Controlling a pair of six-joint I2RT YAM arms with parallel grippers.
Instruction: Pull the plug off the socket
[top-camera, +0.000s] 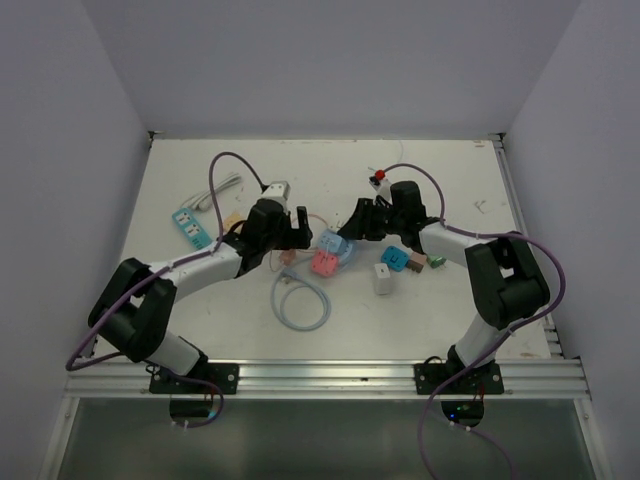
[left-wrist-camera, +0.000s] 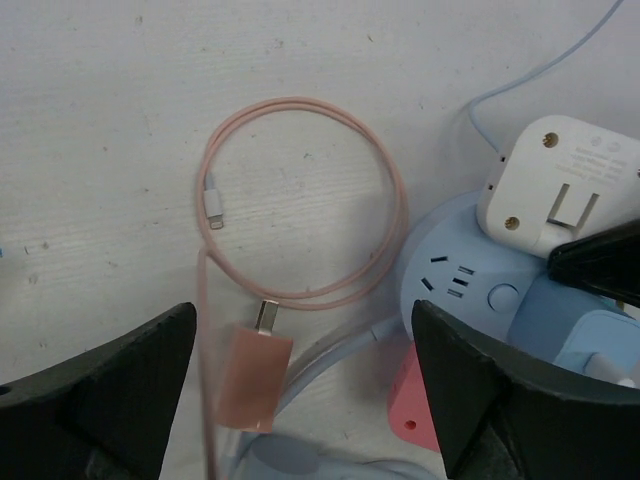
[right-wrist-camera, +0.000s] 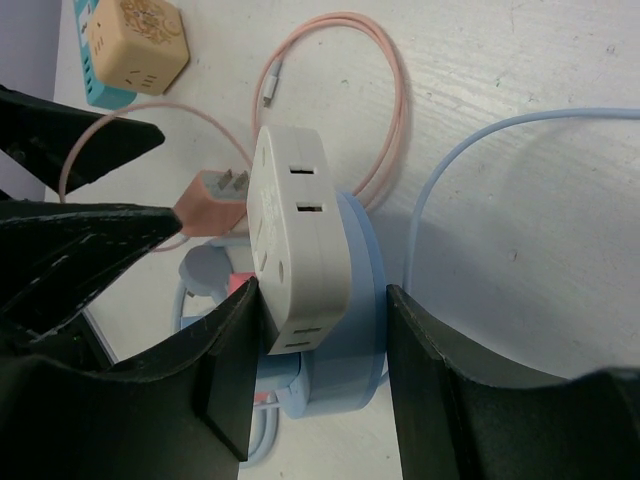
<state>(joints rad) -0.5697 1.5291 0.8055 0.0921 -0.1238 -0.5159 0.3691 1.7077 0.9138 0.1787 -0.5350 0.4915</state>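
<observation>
A white plug adapter (right-wrist-camera: 295, 235) sits in a round light-blue socket (right-wrist-camera: 360, 300), which stands on edge. My right gripper (right-wrist-camera: 322, 290) is closed on both and holds them. Its left finger touches the plug and its right finger presses on the socket's back. In the left wrist view the plug (left-wrist-camera: 560, 185) and socket (left-wrist-camera: 450, 270) are at the right. My left gripper (left-wrist-camera: 303, 330) is wide open over a pink charger (left-wrist-camera: 255, 375) and its looped pink cable (left-wrist-camera: 300, 200), and grips nothing. In the top view the two grippers, left (top-camera: 295, 228) and right (top-camera: 355, 225), face each other across the socket (top-camera: 335, 245).
A pink cube adapter (top-camera: 324, 263), a white charger (top-camera: 383, 278) and a blue cube (top-camera: 393, 258) lie near the socket. A grey-blue cable coil (top-camera: 300, 300) lies in front. A teal power strip (top-camera: 190, 225) and tan cube (right-wrist-camera: 135, 40) are at the left.
</observation>
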